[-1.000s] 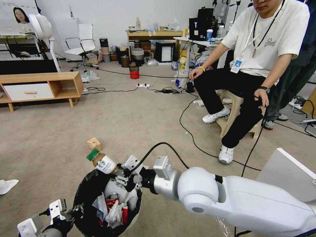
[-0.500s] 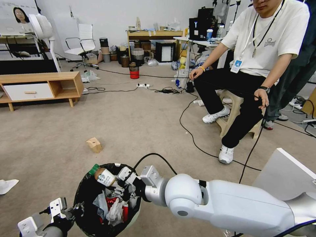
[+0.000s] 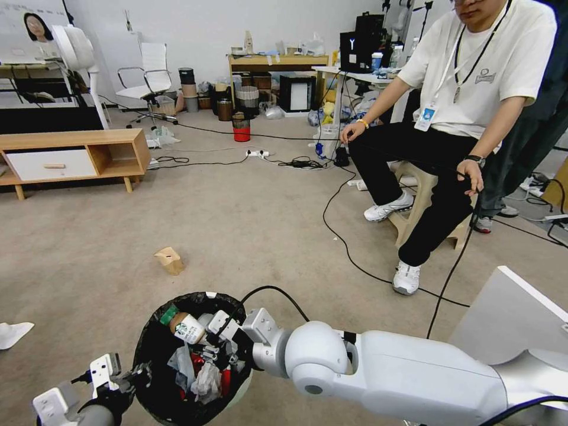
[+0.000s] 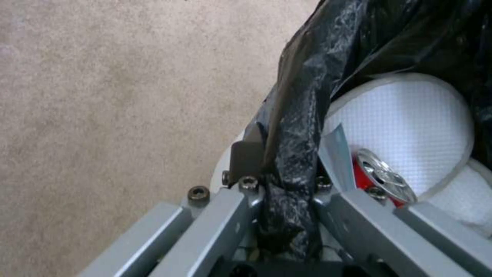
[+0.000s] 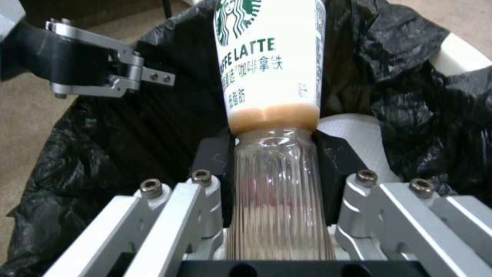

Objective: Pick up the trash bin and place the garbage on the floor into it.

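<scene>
At the lower left of the head view, the left gripper (image 3: pixel 139 374) is clamped on the rim of the trash bin (image 3: pixel 155 331), its fingers pinching the black bag (image 4: pixel 292 154) folded over the edge. The bin sits low in the frame, just left of centre, holding a red can (image 4: pixel 382 181), white tissue wads (image 3: pixel 208 378) and a white lid piece (image 4: pixel 405 127). Just to the right, the right gripper (image 3: pixel 204 334) reaches over the bin's mouth, closed on a bottle (image 5: pixel 274 115) with a green cap (image 3: pixel 169 314). Above the bin, a tan cardboard box (image 3: pixel 170 260) lies on the carpet (image 3: pixel 248 225). A white tissue (image 3: pixel 13 332) lies at the far left edge.
</scene>
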You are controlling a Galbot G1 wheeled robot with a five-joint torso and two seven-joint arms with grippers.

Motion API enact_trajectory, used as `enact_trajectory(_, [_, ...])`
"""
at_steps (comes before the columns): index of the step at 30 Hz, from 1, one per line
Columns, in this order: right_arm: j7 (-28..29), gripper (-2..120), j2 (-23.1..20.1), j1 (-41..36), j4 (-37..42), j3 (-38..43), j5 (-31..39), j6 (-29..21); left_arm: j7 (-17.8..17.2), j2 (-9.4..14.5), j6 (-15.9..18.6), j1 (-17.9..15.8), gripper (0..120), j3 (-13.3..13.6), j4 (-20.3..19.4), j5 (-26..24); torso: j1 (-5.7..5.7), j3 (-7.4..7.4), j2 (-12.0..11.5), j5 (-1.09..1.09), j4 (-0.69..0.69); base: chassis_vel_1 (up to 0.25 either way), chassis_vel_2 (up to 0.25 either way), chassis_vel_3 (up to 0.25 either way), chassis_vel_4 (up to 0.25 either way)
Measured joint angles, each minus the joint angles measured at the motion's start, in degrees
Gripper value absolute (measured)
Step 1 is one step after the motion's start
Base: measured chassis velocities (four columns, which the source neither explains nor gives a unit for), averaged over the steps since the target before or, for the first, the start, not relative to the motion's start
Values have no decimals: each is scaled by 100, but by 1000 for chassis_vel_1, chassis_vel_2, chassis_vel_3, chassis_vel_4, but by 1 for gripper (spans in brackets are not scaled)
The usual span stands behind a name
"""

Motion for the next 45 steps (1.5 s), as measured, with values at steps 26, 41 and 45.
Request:
enact_trajectory(26, [60, 100, -34, -145, 44, 44, -123, 44, -6, -20, 0, -40, 2, 10, 54, -3, 0, 0, 0, 0, 0, 0, 0, 0, 0])
enact_trajectory(41, [-32, 100, -548, -644, 819, 1944, 12, 968, -7, -7, 1, 47, 2, -83, 49, 6, 0, 0, 2, 0, -1, 0, 0, 0, 0])
enact_trajectory(45, [-145, 100, -718, -985, 933, 2724, 46, 1521, -3, 4, 1, 104, 2, -132, 21, 9, 0, 0, 2, 1, -1, 0, 0, 0, 0])
